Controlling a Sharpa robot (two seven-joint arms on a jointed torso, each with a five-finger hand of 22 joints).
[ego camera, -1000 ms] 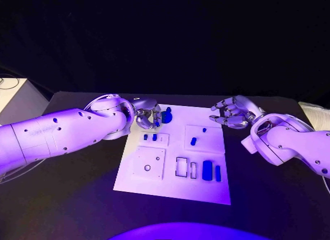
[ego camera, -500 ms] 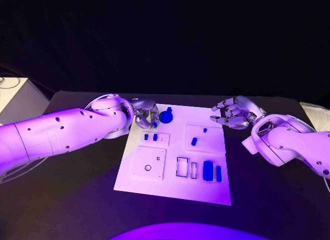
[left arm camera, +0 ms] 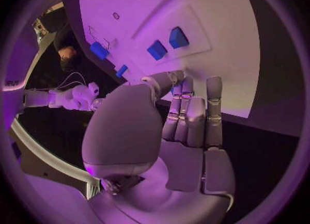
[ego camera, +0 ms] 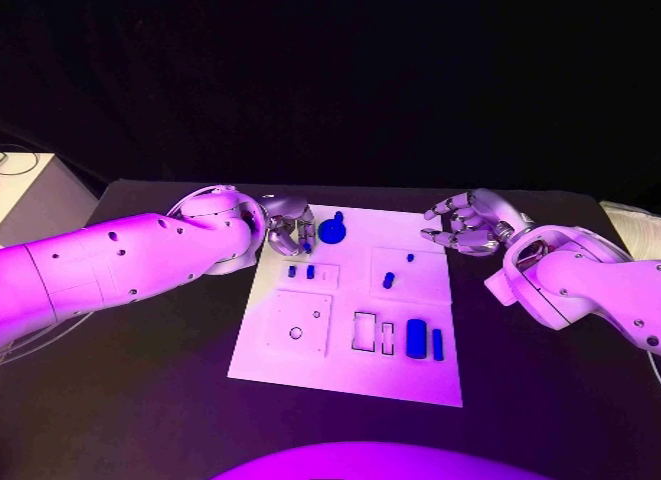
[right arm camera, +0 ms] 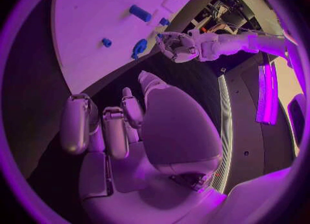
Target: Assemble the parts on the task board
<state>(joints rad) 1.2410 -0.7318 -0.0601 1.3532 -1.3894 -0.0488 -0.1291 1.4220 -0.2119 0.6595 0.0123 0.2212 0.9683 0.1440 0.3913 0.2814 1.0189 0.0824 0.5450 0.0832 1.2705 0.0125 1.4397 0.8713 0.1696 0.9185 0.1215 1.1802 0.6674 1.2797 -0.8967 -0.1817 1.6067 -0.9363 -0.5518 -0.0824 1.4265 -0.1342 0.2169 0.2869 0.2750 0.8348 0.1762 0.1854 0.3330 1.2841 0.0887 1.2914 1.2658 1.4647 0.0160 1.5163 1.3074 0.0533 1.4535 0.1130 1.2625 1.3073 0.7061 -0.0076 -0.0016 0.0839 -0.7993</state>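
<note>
The white task board (ego camera: 345,360) lies in the middle of the black table. A larger blue part (ego camera: 332,233) with a raised stub stands near its far left corner. My left hand (ego camera: 288,233) hovers right beside that part, fingers curled in, most likely holding a small blue piece at their tips; whether it touches the part I cannot tell. Two small blue pegs (ego camera: 300,271) stand just nearer on the board. My right hand (ego camera: 467,228) hangs off the board's far right corner, fingers curled, holding nothing (right arm camera: 123,126). From the right wrist, the larger blue part (right arm camera: 139,47) sits at the board's edge next to the left hand (right arm camera: 177,46).
Two more small blue pieces (ego camera: 389,281) sit on the right tile, and two long blue pieces (ego camera: 415,338) lie beside rectangular slots near the front right. A tile with a round hole (ego camera: 296,335) lies front left. A white box (ego camera: 20,195) stands off the table's left.
</note>
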